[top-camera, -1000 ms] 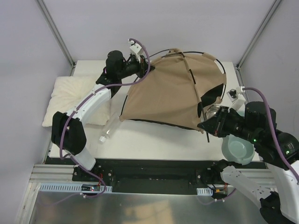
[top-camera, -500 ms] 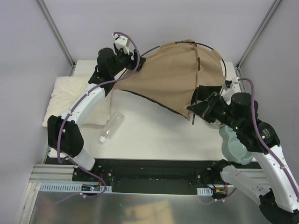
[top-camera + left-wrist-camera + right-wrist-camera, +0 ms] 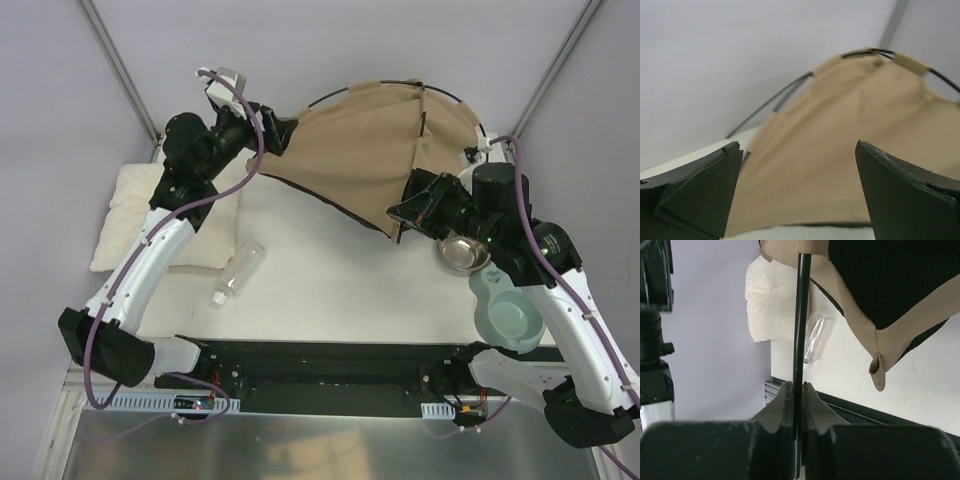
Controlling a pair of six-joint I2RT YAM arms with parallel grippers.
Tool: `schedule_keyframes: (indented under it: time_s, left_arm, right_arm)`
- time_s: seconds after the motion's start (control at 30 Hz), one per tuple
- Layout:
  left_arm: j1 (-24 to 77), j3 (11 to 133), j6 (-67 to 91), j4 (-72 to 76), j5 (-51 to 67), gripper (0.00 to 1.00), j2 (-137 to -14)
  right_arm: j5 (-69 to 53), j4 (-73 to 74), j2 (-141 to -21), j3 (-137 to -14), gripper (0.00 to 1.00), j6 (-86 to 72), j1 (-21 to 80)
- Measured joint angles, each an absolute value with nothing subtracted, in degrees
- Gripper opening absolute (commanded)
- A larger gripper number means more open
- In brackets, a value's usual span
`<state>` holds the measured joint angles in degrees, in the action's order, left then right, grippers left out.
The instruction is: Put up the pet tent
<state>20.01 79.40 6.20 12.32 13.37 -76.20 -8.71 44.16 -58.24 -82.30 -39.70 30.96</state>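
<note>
Raising seems the step in hand: the right gripper (image 3: 796, 390) pinches a thin black pole (image 3: 801, 315) of the tan felt-like pet tent (image 3: 370, 140). The left gripper (image 3: 797, 195) gapes empty beside it and, I judge, must take the fabric next.

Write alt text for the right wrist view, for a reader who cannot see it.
The right gripper is shut on a thin black tent pole that runs up into the tan fabric pet tent with black mesh lining. Behind lie a cream fluffy pillow and a clear plastic bottle on the white table.
</note>
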Motion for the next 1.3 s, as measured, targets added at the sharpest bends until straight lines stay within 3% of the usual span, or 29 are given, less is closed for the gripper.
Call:
schedule_keyframes:
  time_s: [0.2, 0.43, 0.87, 1.3]
  left_arm:
    - [21.41, 68.03, 12.12, 12.60, 24.36, 0.93, -67.72]
    - [35.94, 54.65, 13.08, 14.68, 24.34, 0.87, -67.09]
    - [45.28, 49.32, 11.53, 39.29, 13.15, 0.85, -78.70]
    - [51.31, 50.43, 6.26, 49.67, 2.15, 0.80, -86.02]
  right_arm:
    - [-8.75, 42.00, -61.69, -83.77, 0.00, -41.71, 30.96]
    - [-7.64, 39.81, -65.14, -86.30, 0.00, -45.74, 30.96]
    - [-5.41, 35.07, -66.26, -86.43, 0.00, -54.63, 30.96]
    - [-3.51, 32.27, -68.84, -87.33, 0.00, -58.81, 30.96]
